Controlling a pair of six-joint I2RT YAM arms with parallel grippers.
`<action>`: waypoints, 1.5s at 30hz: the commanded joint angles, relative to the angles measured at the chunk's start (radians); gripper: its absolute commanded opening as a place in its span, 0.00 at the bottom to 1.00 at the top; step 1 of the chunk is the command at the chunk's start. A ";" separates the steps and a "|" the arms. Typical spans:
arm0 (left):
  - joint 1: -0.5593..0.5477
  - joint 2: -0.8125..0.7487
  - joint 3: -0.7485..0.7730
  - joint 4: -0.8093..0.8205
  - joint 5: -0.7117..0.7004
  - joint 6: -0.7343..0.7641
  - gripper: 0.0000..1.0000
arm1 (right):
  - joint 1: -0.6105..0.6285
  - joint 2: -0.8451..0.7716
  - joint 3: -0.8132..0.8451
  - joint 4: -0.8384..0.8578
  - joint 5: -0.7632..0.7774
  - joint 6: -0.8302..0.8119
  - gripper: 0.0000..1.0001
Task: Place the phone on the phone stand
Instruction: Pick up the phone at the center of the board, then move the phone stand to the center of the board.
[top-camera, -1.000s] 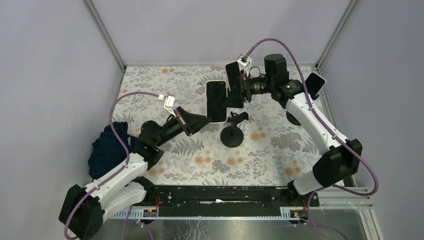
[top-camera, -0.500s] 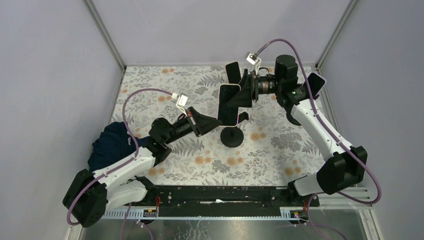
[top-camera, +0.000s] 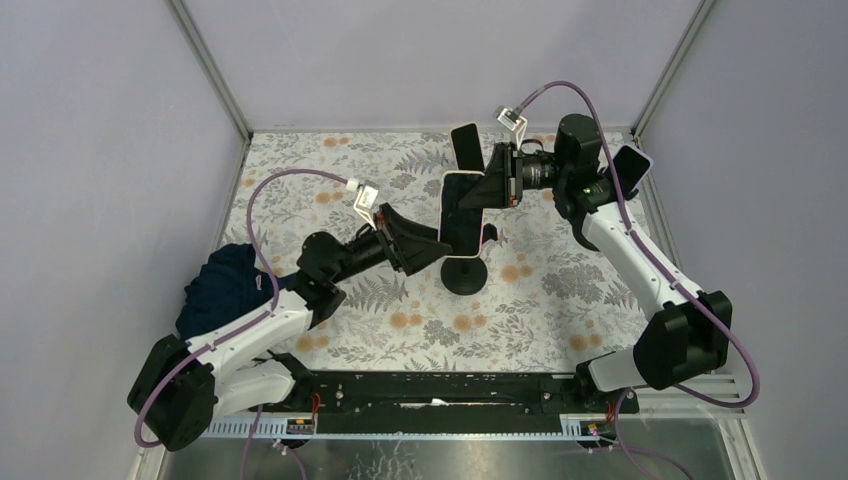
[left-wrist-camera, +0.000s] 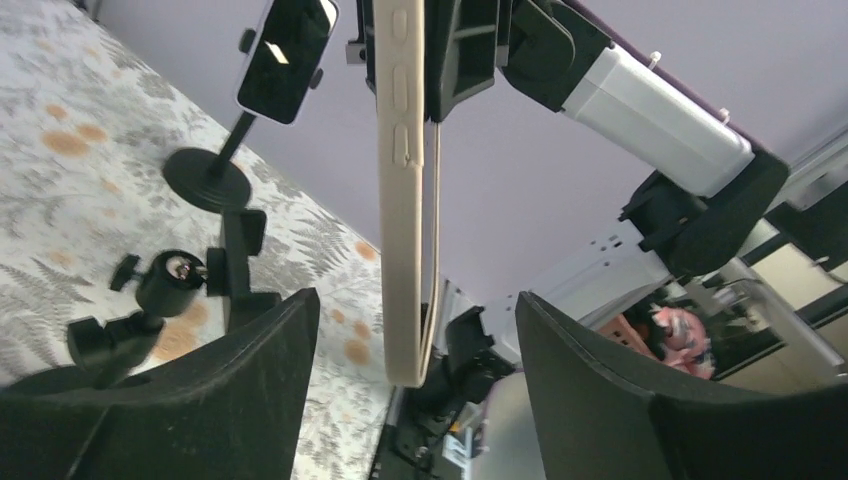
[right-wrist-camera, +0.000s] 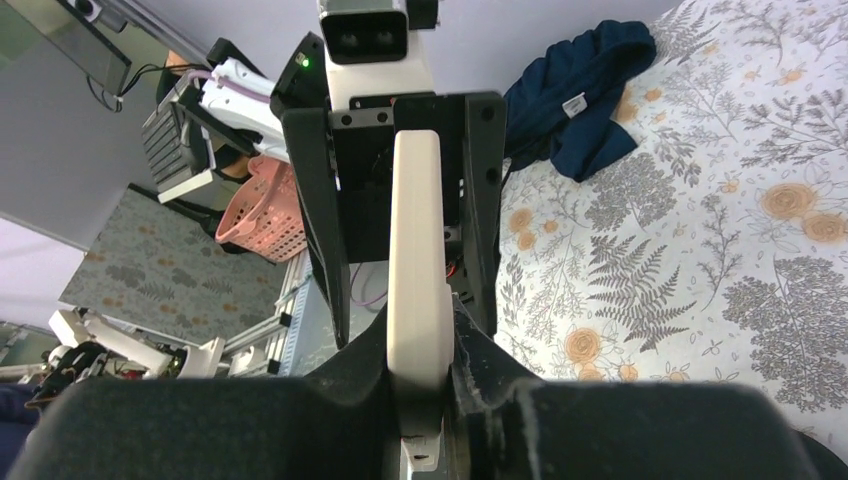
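The phone (top-camera: 463, 213), in a cream case, hangs upright in the air just above the empty black phone stand (top-camera: 463, 272). My right gripper (top-camera: 488, 190) is shut on its upper end; in the right wrist view the phone (right-wrist-camera: 418, 250) is pinched edge-on between the pads of that gripper (right-wrist-camera: 425, 345). My left gripper (top-camera: 432, 245) is open around the phone's lower end. The left wrist view shows the phone's edge (left-wrist-camera: 405, 200) free in the gap of this gripper (left-wrist-camera: 415, 330), touching neither finger. The stand's ball head (left-wrist-camera: 170, 285) lies lower left.
Another phone on a stand (top-camera: 465, 148) sits at the back centre. A further phone stands at the right edge, seen also as a dark phone (left-wrist-camera: 285, 50) on a round base. A dark blue cloth (top-camera: 220, 290) lies at the left.
The phone was carried right to above the stand. The right gripper has shut on it, and the left gripper, which had held it, has opened.
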 joint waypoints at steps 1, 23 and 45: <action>0.002 -0.002 0.042 0.016 0.031 0.064 0.82 | 0.000 -0.046 -0.005 0.101 -0.090 0.042 0.00; -0.001 0.167 0.191 -0.067 0.216 0.159 0.00 | -0.004 -0.034 0.169 -0.471 -0.081 -0.456 0.53; 0.001 0.168 0.201 -0.077 0.189 0.189 0.00 | -0.003 -0.021 0.237 -0.738 -0.013 -0.701 0.11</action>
